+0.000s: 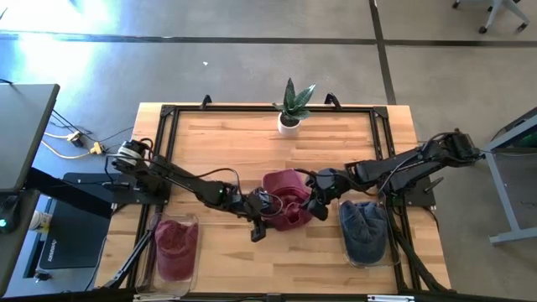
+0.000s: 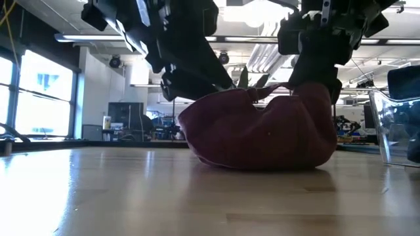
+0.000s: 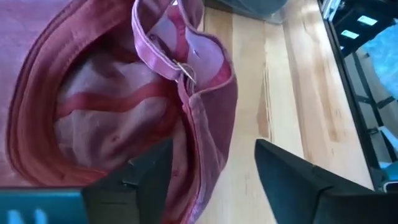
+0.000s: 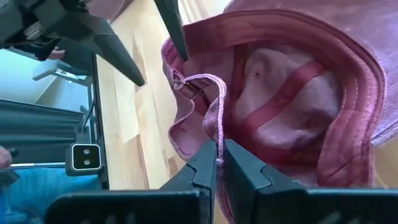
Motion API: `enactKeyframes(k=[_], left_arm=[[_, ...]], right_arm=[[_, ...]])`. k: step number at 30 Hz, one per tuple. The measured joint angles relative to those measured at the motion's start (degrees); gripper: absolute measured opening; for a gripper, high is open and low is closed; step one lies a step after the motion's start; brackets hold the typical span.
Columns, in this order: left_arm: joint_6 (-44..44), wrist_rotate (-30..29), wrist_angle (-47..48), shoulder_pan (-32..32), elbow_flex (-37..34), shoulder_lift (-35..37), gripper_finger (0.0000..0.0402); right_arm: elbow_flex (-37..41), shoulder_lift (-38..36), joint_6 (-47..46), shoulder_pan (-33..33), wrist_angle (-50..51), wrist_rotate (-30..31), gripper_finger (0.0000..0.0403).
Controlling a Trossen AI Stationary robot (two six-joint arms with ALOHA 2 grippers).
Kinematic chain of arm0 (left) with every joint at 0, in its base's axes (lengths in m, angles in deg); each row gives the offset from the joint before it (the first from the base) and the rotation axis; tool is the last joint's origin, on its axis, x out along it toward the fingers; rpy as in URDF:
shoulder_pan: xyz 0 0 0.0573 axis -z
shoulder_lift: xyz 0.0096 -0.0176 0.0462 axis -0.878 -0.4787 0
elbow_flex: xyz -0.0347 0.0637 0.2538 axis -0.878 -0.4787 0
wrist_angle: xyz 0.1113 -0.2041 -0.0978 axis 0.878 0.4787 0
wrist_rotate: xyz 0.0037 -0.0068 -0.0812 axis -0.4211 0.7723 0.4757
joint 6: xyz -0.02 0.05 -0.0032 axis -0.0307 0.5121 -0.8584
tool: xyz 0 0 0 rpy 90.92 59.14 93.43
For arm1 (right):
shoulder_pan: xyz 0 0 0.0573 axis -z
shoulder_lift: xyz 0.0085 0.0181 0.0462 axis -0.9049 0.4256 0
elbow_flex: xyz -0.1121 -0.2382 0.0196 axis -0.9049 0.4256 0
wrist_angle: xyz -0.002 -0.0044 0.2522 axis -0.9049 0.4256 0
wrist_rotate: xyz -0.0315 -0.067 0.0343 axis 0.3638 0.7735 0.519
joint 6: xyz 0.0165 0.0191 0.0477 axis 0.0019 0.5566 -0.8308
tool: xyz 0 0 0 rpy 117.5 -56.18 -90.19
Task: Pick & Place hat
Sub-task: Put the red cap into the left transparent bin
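Note:
A maroon hat (image 1: 285,195) lies on the wooden table (image 1: 218,151) near its middle, with its hollow inside turned up toward both wrist cameras. My right gripper (image 4: 220,152) comes in from the table's right and is shut on the hat's pink back strap. My left gripper (image 3: 211,180) comes in from the left and is open. Its two fingers stand on either side of the hat's back rim (image 3: 208,137), just short of the metal buckle (image 3: 185,71). In the low view the hat (image 2: 262,131) rests on the table by its rounded crown, under both arms. My left gripper is open around the hat's back rim; whether a finger touches the cloth, I cannot tell. My right gripper pinches the loose pink strap (image 4: 219,118) at the hat's back opening between its two fingers. The fingers slant down from the table's right. The hat's crown stays on the table.
A clear bin at the near left holds a maroon hat (image 1: 174,247). Another clear bin at the near right holds a blue hat (image 1: 365,231). A small potted plant (image 1: 290,109) stands at the far edge. A black frame (image 1: 168,113) runs around the table.

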Motion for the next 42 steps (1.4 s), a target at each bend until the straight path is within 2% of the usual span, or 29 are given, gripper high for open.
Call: enactKeyframes(k=[4,10,11,16,22,26,29,31,34,38,39,40,42], left_arm=[[-1.46,-0.95,1.40,-0.02,1.20,-0.32,0.0164],[-8.02,-4.99,10.75,-0.05,3.27,-0.32,0.0024],[-9.71,-5.05,11.95,-0.07,3.57,-0.30,0.0013],[-19.13,-10.20,17.93,0.00,5.14,-0.30,0.0016],[-25.33,-18.58,27.18,0.00,10.16,0.44,0.0005],[-28.53,-21.27,33.24,-0.66,13.25,0.62,0.0002],[-31.17,-22.76,33.53,-1.37,13.38,0.55,0.0001],[-32.17,-21.89,34.22,-1.68,13.40,0.55,0.0001],[-32.65,-16.30,34.76,-1.73,13.59,1.12,0.0001],[-30.48,2.34,32.05,-2.42,14.89,3.73,0.0000],[-29.86,5.27,31.60,-2.60,14.92,3.74,0.0000],[-29.60,6.41,31.67,-2.63,14.77,3.60,0.0000],[-29.61,5.52,32.68,-3.31,14.60,3.33,0.0000]], right_arm=[[0.00,0.00,-0.09,0.00,-0.30,-2.14,0.0015],[-0.02,0.02,-0.28,-0.17,-0.81,-3.72,0.0018],[-0.07,0.02,-0.28,-0.17,-0.95,-3.46,0.0019],[-0.09,0.04,1.00,-0.04,-0.90,3.18,0.0017],[-0.09,0.04,1.18,0.59,-0.96,10.21,0.0020],[-0.09,1.10,1.20,1.43,-0.95,14.07,0.0019],[-0.09,2.69,0.94,2.39,-1.04,16.61,0.0020],[-0.09,3.04,0.63,2.84,-1.08,15.97,0.0022],[-0.31,2.16,-1.00,2.77,-1.05,9.99,0.0022],[-2.07,1.71,-3.96,2.78,-1.70,-7.22,0.0022],[-2.59,1.75,-3.77,2.75,-2.28,-10.38,0.0022],[-3.09,1.82,-2.96,2.75,-2.88,-12.03,0.0022],[-3.62,1.87,-1.53,3.13,-3.07,-10.31,0.0022]])
